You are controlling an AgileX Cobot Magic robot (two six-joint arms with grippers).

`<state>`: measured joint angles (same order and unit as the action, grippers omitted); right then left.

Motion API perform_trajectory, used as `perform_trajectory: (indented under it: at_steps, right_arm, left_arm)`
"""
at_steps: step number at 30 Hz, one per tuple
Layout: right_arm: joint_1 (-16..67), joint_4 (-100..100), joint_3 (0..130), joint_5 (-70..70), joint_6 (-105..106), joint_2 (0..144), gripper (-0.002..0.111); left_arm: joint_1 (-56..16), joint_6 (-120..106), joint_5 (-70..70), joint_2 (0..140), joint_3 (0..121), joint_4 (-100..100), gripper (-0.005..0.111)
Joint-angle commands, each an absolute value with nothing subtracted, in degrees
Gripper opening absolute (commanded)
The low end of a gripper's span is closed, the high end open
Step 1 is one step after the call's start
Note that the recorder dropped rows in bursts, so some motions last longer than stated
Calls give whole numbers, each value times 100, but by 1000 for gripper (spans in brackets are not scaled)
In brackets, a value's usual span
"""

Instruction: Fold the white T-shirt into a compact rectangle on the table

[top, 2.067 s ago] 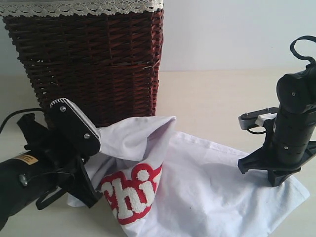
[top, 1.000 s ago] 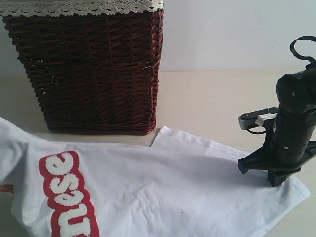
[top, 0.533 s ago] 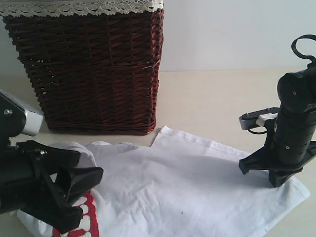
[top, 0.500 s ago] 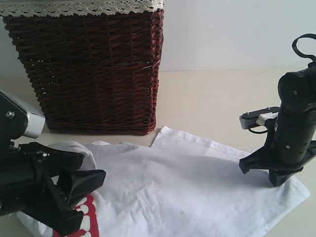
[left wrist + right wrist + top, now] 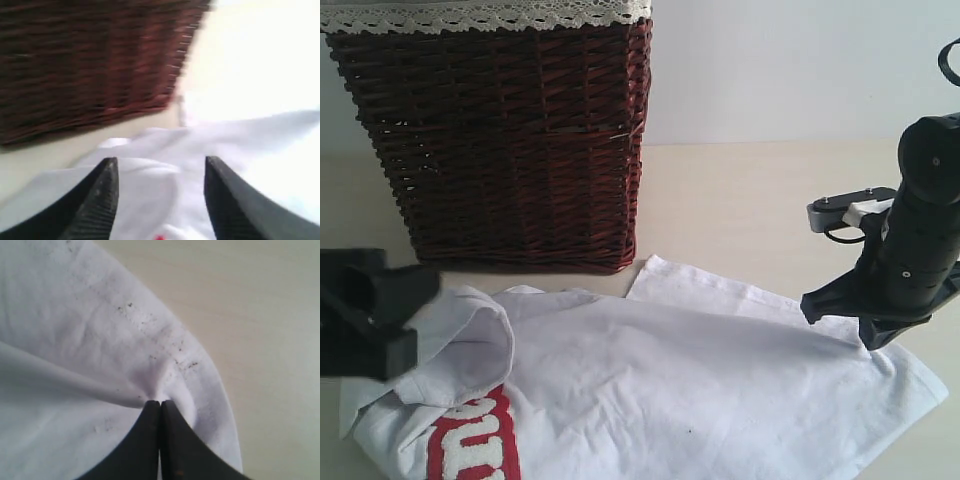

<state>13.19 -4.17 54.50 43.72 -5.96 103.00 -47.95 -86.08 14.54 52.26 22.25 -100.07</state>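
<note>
The white T-shirt (image 5: 700,380) stretches left to right.

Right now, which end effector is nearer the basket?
Left. The left end effector hangs just in front of the basket; the right end effector pinches the shirt, far off.

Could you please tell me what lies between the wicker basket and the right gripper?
In the exterior view, only bare table and the spread white T-shirt lie between the basket and the right gripper, which is shut on the shirt's edge.
</note>
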Motion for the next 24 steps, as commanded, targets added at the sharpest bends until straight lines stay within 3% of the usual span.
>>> perform_trajectory:
  at_steps: [1,8,18,24]
  right_arm:
    - [1285,-287,5488,4313,-424,10265,0]
    - [1285,-287,5488,4313,-424,10265,0]
    - [1296,-164,5488,4313,-303,10265,0]
    - [1296,-50,5488,4269,-264,10265,0]
  left_arm:
    - [-4799,-8630,-534,5422,2014,-9995,51]
    - [-4799,-8521,-112,6344,1601,-9995,51]
    - [-4799,-8521,1542,7080,1927,-9995,52]
    - [-4799,-8509,1552,7415,1927,-9995,52]
